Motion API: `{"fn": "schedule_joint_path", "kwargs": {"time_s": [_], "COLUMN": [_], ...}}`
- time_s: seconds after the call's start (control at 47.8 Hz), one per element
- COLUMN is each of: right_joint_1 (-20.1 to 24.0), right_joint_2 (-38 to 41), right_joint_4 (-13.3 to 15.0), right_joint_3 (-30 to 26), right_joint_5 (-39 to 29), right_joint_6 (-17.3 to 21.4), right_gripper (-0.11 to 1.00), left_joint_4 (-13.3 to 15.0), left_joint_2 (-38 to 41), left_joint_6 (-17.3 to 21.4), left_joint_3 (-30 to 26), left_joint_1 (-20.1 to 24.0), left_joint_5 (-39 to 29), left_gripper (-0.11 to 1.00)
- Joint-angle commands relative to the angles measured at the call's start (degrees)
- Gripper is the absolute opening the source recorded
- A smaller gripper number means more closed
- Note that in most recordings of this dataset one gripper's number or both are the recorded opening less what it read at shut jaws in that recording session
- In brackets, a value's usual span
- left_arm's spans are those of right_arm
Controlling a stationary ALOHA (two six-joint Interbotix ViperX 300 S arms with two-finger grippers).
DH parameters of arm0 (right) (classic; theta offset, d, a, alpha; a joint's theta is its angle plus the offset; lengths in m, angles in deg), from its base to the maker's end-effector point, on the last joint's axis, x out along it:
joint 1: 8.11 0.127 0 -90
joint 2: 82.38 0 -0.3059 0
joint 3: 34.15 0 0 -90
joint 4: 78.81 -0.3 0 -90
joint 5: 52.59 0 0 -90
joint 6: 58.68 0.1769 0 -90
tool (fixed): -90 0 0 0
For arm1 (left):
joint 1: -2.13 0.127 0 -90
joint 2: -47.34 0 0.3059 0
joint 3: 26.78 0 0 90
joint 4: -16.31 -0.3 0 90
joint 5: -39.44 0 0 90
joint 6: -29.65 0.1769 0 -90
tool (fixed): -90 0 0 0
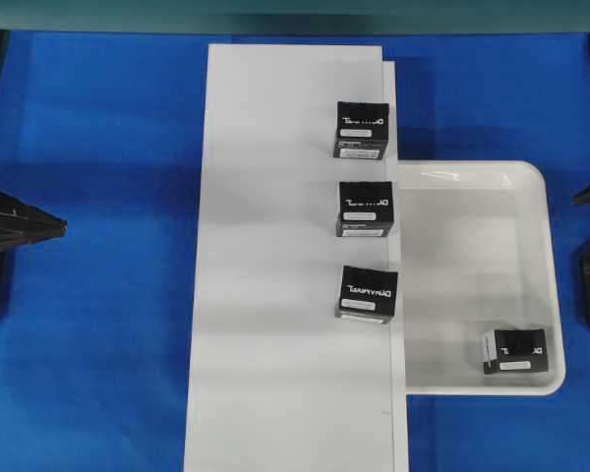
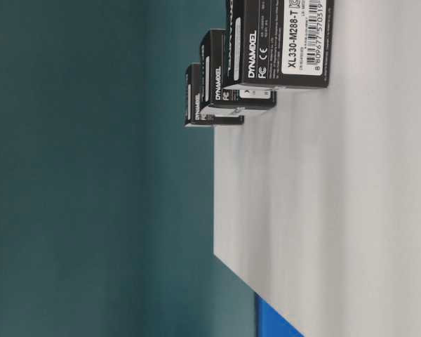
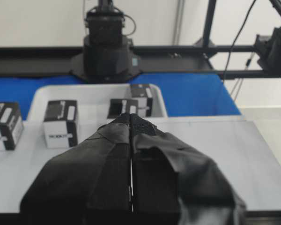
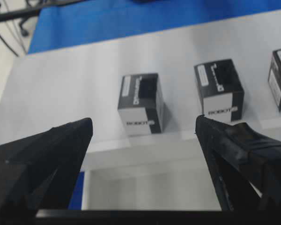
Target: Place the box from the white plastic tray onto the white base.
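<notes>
Small black cuboid boxes: four. Three with white logo lettering stand in a column along the right edge of the long flat matte white base. One, the box, lies in the near right corner of the shallow glossy white plastic tray, white side panel facing left, long axis running left-right. Blue table cover: one. Left gripper: fingers pressed together, holding nothing. Right gripper: fingers spread wide, holding nothing.
</notes>
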Motion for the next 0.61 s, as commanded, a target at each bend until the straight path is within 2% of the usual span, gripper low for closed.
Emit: {"fn": "schedule_joint_path", "kwargs": {"time_s": [0.0, 0.585], "right_joint_1": [-0.1, -0.1], "right_joint_2": [0.4, 0.6], "right_joint_4": [-0.2, -0.2], "right_joint_3": [0.2, 0.7], "right_joint_5": [1.2, 1.7], "right_joint_6": [-0.1, 0.0], "right_gripper": [0.99, 0.99], "left_joint_4": [-0.1, -0.1], "left_joint_2": [0.5, 0.6], "left_joint_6": [-0.1, -0.1], "left_joint_3": [-0.7, -0.4], "left_joint_1": [-0.7, -1.1], "left_joint_5": [0.3, 0.1], "left_gripper": [-0.06, -0.06]}}
